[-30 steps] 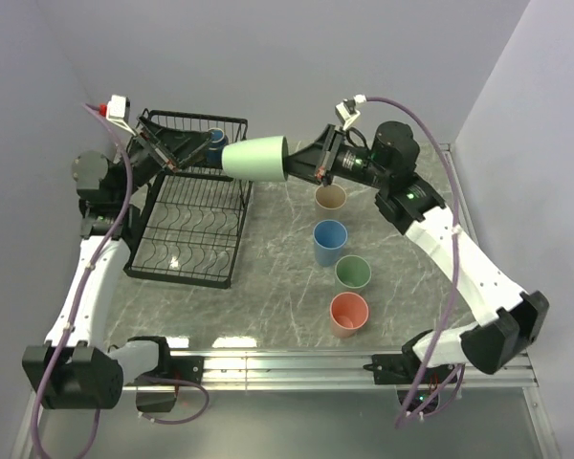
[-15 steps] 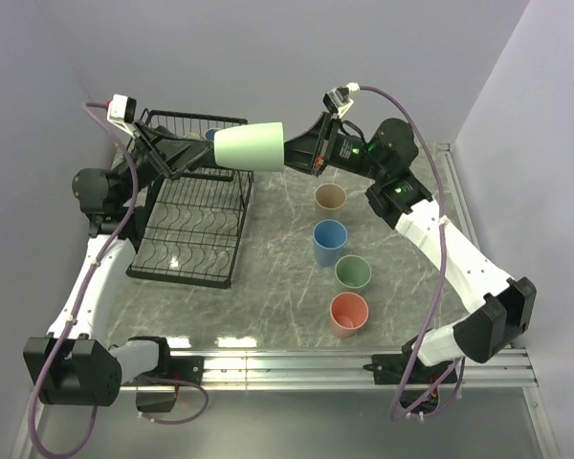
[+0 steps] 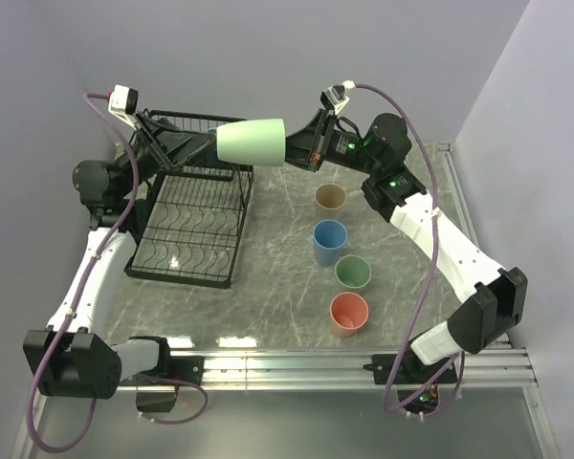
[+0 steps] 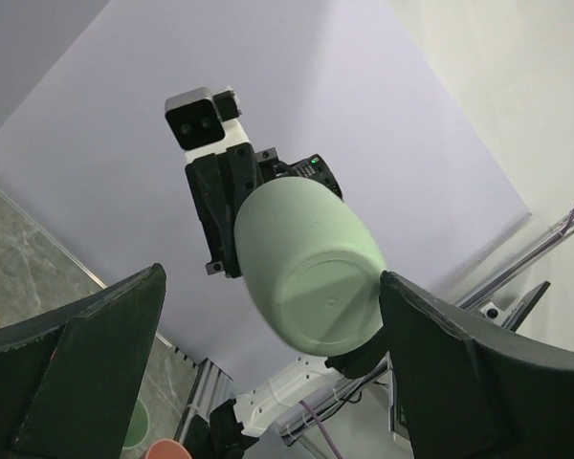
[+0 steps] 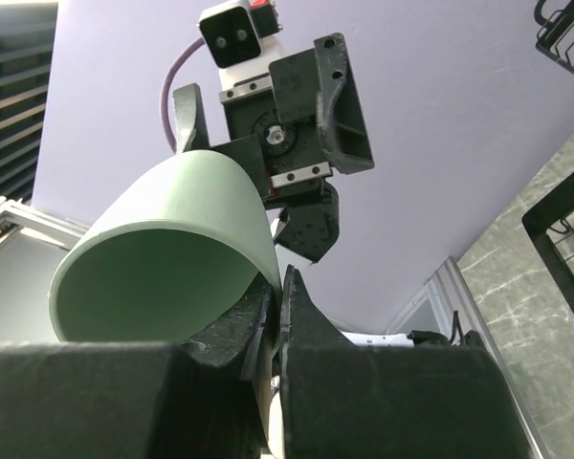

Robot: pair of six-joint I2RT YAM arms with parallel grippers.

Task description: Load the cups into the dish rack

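1. Right gripper point(image 3: 292, 159) pinches the rim of the green cup point(image 3: 252, 142). The cup is held sideways in the air near the table's far edge.
2. Left gripper point(image 3: 206, 145) is spread wide, facing the cup's base.
3. Rack point(image 3: 187, 229) sits at the far-left corner.

Dish rack point(image 3: 187, 229) left, row of cups point(image 3: 330, 239) right, raised cup point(image 3: 252, 142) between

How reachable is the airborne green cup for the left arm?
Likely yes: the left gripper is open, facing the base of the green cup with nothing between; the right gripper pinches only its rim.
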